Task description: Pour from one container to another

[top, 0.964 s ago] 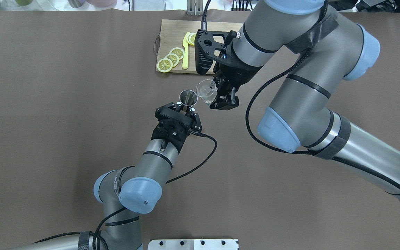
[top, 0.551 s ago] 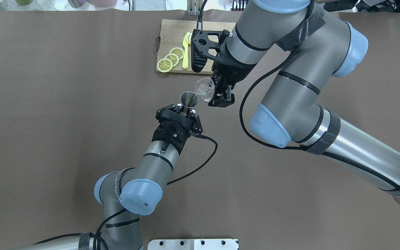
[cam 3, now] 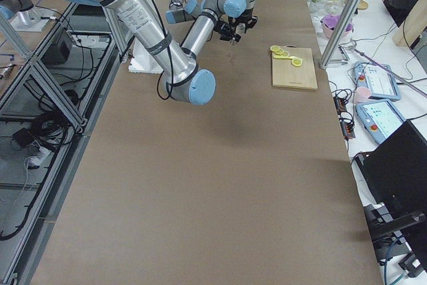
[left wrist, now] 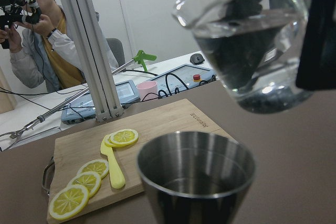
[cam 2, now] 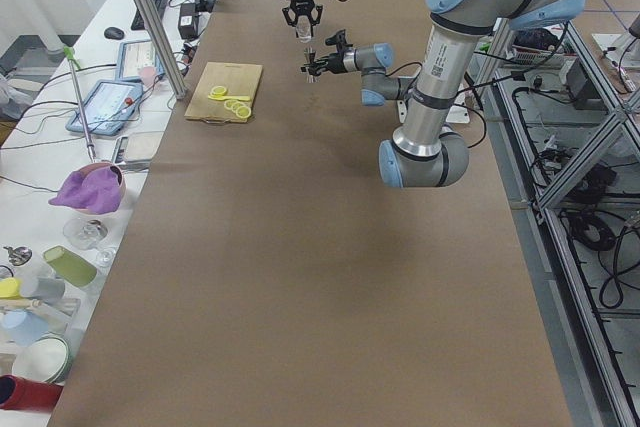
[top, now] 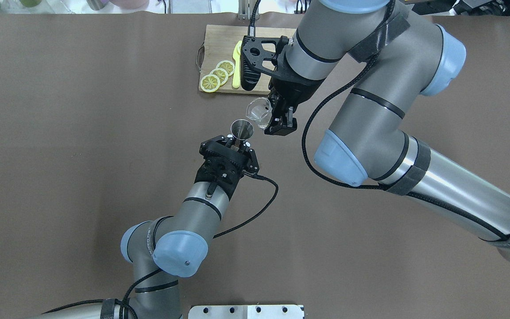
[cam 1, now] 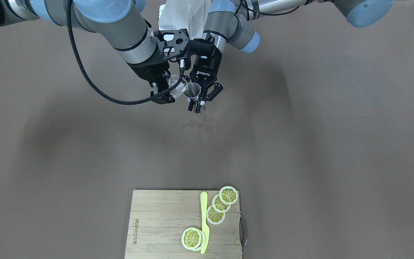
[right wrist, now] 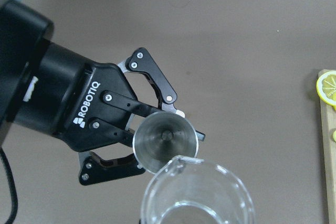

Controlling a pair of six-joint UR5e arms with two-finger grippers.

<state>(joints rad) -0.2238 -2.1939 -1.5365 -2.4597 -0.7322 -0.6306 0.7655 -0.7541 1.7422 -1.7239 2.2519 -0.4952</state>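
My right gripper (top: 271, 118) is shut on the small clear glass (top: 258, 111), holding it in the air, tilted with its mouth toward the steel jigger (top: 241, 129). My left gripper (top: 237, 142) is shut on the jigger's lower half and keeps it upright above the table. In the left wrist view the glass (left wrist: 247, 35) hangs just above and behind the jigger's rim (left wrist: 197, 171), with clear liquid inside. From the right wrist view the glass lip (right wrist: 199, 192) overlaps the jigger's mouth (right wrist: 165, 137). In the front view the glass (cam 1: 177, 85) touches or nearly touches the jigger (cam 1: 193, 90).
A wooden cutting board (top: 217, 42) lies behind the grippers, carrying lemon slices (top: 217, 75) and a yellow knife (top: 236, 66). Small wet marks (cam 1: 196, 125) show on the brown table under the jigger. A person with a camera (left wrist: 31, 35) stands beyond the table's far edge.
The right arm has shifted left and slightly back, bringing the glass closer over the jigger's rim. The left gripper with the jigger has barely moved.
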